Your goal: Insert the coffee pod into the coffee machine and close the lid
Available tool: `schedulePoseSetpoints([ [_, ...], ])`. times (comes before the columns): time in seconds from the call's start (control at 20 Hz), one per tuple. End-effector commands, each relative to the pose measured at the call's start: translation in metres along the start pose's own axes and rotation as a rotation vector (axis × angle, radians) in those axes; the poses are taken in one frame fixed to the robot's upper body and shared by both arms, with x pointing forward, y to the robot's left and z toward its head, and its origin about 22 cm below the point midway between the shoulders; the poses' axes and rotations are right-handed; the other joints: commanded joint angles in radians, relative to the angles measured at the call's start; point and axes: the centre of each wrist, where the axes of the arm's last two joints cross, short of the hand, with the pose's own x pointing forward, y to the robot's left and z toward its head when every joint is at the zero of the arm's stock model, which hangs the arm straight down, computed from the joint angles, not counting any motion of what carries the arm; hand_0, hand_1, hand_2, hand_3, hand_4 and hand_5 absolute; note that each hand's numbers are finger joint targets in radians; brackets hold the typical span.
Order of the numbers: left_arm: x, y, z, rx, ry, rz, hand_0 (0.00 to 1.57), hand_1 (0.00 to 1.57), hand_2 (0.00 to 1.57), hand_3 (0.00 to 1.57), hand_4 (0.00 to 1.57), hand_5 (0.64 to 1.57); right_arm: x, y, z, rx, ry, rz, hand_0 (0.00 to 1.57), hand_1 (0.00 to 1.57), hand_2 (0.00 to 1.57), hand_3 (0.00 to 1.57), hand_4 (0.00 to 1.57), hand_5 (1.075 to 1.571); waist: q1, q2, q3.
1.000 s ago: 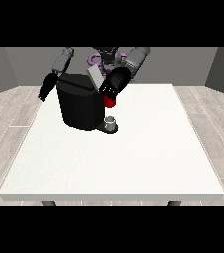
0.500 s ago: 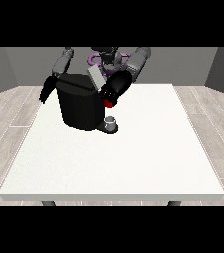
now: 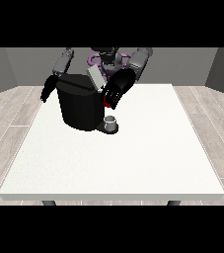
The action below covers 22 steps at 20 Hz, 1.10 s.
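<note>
Letting go of the coffee pod (image 3: 107, 103) in the coffee machine's holder is judged to be the step in hand, and doing it well calls for releasing only once it sits squarely. The hand at the view's right (image 3: 117, 88) hangs just beside the machine's upper right edge, its fingers straightened out in front of the red pod holder, letting go of the pod. The machine's pod holder shows only as a small red patch below those fingers, mostly hidden; its shape cannot be told. The pod itself is hidden, already in the holder. The lid stands tilted up, grey, not closed. The hand at the view's left (image 3: 47, 90) hangs by the machine's left side; whether its fingers are apart or together cannot be told.
</note>
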Motion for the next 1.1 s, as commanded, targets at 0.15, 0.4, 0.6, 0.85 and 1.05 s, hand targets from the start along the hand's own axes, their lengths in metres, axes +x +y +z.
schedulePoseSetpoints([
  [0.15, -0.002, -0.037, 0.0, -0.031, 0.018, 0.025, 0.0, 0.0, 0.48, 0.38, 0.0, 1.571, -0.004, 0.02, 0.013, 0.007, 0.042, -0.015, 0.0, 0.0, 0.0, 0.0, 0.14, 1.571, 0.011, -0.039, -0.0024],
  [0.4, 0.004, -0.054, -0.001, -0.104, 0.06, 0.053, 0.0, 0.0, 0.22, 0.15, 0.0, 1.571, -0.032, -0.004, 0.02, 0.029, 0.11, -0.018, 0.0, 0.0, 0.0, 0.0, 0.0, 1.571, 0.042, -0.119, -0.0018],
  [0.6, 0.004, -0.091, 0.006, -0.18, 0.063, 0.117, 0.0, 0.0, 0.0, 0.05, 0.0, 1.571, -0.057, -0.006, 0.036, 0.006, 0.184, -0.043, 0.0, 0.0, 0.0, 0.0, 0.0, 1.571, 0.11, -0.204, -0.0018],
  [0.85, 0.011, -0.17, 0.028, -0.284, 0.08, 0.315, 0.0, 0.0, 0.28, 0.0, 0.0, 1.571, -0.087, -0.022, 0.067, -0.009, 0.302, -0.043, 0.0, 0.0, 0.0, 0.0, 0.0, 1.571, 0.166, -0.385, -0.0023],
  [1.05, 0.017, -0.228, 0.054, -0.192, 0.06, 0.771, 0.0, 0.0, 0.0, 0.0, 0.37, 1.571, -0.114, -0.017, 0.101, -0.05, 0.372, -0.04, 0.0, 0.0, 0.0, 0.0, 0.0, 1.571, 0.268, -0.486, -0.005],
])
